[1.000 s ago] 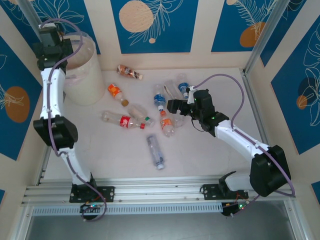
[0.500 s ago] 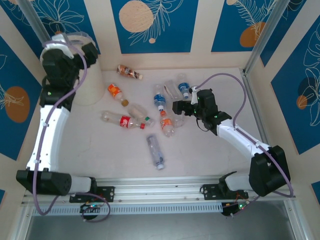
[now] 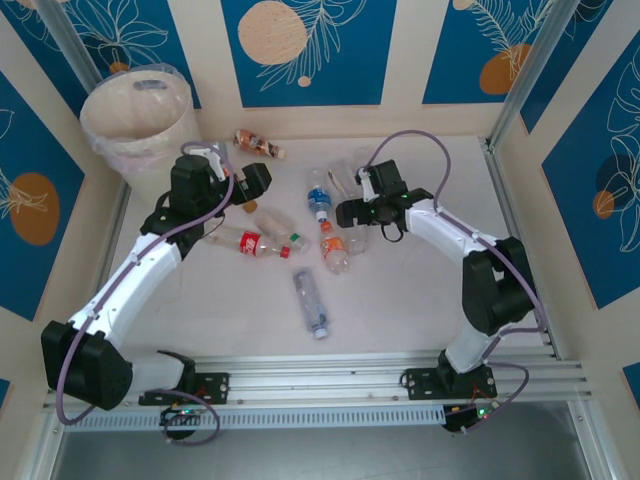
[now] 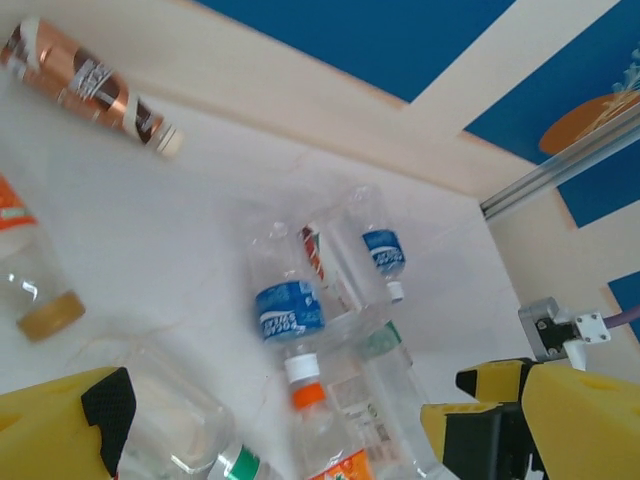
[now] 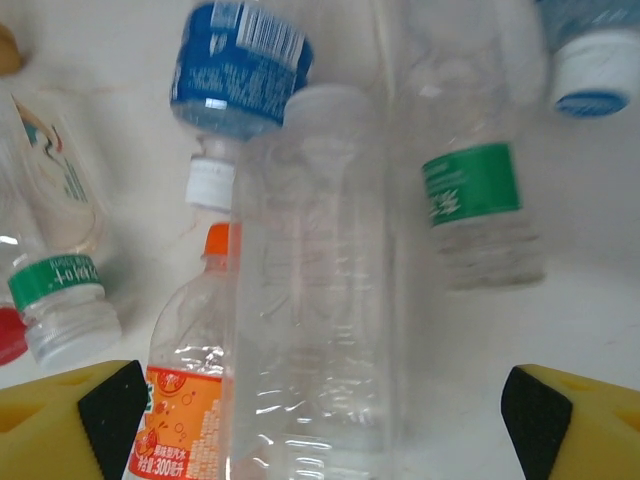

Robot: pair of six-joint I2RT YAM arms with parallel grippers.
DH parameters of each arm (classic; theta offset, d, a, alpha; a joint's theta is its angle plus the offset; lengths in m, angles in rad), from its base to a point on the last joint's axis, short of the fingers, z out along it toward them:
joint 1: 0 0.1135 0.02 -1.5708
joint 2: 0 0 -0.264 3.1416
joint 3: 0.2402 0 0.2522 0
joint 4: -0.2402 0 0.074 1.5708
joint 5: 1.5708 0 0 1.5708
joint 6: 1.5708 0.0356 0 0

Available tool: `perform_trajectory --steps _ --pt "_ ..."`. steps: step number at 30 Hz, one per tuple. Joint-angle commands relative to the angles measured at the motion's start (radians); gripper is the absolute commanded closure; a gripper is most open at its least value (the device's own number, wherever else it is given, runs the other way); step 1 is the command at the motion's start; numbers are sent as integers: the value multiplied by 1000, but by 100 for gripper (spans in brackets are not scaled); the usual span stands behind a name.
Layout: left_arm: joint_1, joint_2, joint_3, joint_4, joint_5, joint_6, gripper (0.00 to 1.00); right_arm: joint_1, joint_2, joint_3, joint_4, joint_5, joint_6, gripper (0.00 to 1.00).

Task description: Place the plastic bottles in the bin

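Note:
Several plastic bottles lie scattered mid-table: a brown-labelled one (image 3: 258, 144), a blue-labelled one (image 3: 318, 199), an orange-labelled one (image 3: 336, 251), a red-labelled one (image 3: 250, 243) and a clear one (image 3: 310, 301). The cream bin (image 3: 135, 112) stands at the far left corner. My right gripper (image 3: 346, 213) is open, low over the pile. In its wrist view the right gripper (image 5: 320, 430) straddles a clear label-less bottle (image 5: 320, 300), with a gap on both sides. My left gripper (image 3: 250, 188) hangs open above the table. The left gripper (image 4: 300, 440) looks towards the blue-labelled bottle (image 4: 285, 312).
An orange-capped bottle (image 5: 185, 390), a green-labelled bottle (image 5: 470, 200) and a green-capped bottle (image 5: 60, 295) crowd the clear one. Patterned walls close in the back and both sides. An aluminium post (image 3: 525, 70) rises at the far right corner. The rail (image 3: 320, 380) runs along the near edge.
My left arm has swung away from the bin and down over the bottles on the table's left half. My right gripper has shifted slightly and its jaws have narrowed a little around the clear bottle.

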Motion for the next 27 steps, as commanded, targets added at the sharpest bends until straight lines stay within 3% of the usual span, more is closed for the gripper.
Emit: perform_trajectory --steps 1,5,11,19,22,27 --pt "-2 -16 -35 -6 11 -4 0 37 66 31 -82 68 74 6" --pt "-2 6 -40 27 42 1 0 40 96 25 -67 96 84 12" --pt "-1 41 -30 23 75 11 0 46 98 18 -41 101 32 41" --pt "1 60 -5 30 132 31 0 49 -107 -110 94 126 -64 54" --pt "0 71 -1 83 232 55 0 49 -231 -185 194 42 -92 57" --pt "1 73 -33 256 404 26 0 20 -389 -304 397 -227 -27 58"
